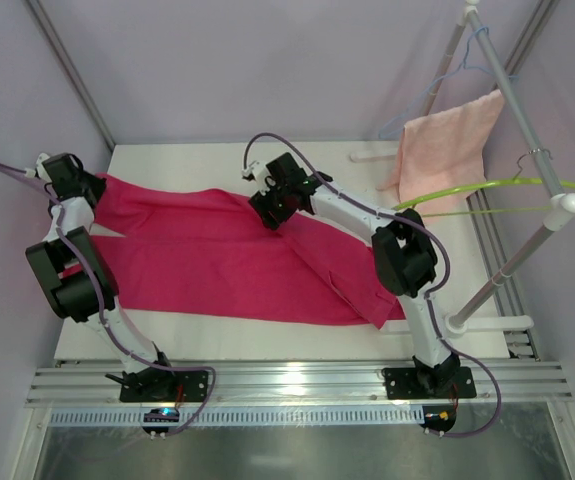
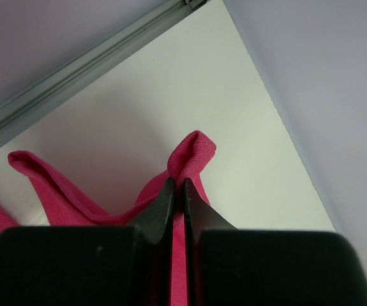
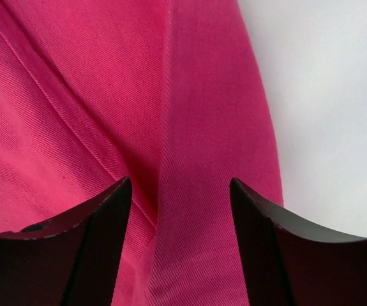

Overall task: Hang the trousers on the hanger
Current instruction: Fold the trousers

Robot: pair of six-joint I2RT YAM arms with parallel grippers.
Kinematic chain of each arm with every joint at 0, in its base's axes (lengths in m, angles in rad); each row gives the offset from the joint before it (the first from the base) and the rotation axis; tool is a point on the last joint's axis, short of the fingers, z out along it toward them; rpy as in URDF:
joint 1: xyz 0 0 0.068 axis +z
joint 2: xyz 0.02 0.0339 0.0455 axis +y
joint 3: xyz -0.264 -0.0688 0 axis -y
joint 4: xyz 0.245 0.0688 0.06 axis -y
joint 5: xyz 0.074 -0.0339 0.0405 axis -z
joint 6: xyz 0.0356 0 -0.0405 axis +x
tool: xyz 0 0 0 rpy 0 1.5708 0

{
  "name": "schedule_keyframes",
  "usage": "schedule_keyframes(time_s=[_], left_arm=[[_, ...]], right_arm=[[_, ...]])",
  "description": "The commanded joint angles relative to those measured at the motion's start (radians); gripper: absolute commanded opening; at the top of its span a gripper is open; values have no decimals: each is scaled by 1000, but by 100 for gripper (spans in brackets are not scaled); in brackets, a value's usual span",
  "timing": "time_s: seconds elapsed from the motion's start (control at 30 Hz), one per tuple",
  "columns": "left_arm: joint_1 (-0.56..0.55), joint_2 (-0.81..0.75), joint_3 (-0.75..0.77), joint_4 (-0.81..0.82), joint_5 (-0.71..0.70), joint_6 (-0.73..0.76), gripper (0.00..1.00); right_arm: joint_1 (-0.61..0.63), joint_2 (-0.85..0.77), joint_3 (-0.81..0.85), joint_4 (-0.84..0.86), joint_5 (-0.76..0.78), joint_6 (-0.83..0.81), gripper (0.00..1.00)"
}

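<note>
Two grippers at work, both on the trousers (image 1: 207, 255), which lie spread flat over the white table (image 1: 217, 340). My left gripper (image 2: 178, 186) sits at their far left corner, jaws pinched tight on a raised fold of magenta cloth. My right gripper (image 3: 180, 182) hangs over their far edge near the middle. Its jaws are partly open and closing, with magenta cloth between them; tip contact unclear. The lime-green hanger (image 1: 467, 188) hangs on the rack (image 1: 527, 120) beyond their right end, beside a salmon-pink towel (image 1: 447, 140).
</note>
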Motion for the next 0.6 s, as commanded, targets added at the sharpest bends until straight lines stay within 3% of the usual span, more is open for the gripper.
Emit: schedule_keyframes(time_s=[0.0,0.1,0.13,0.23,0.33,0.57], left_arm=[[13,-26,35,65,25,37,0],[13,-26,35,70,26,40,0],[16,-24,35,69,23,46,0],[19,-23,33,63,22,47,1],[19,-13,32,78,-1,39,1],[21,25,52,41,-73,11,0]], right_arm=[[35,1,26,50,30,-47,62],[37,30,54,62,45,-40,50],[37,37,63,64,48,-39,35],[40,15,65,55,76,-45,4],[70,-113,-21,50,130,-96,4],[152,-485,-475,176,139,-70,4]])
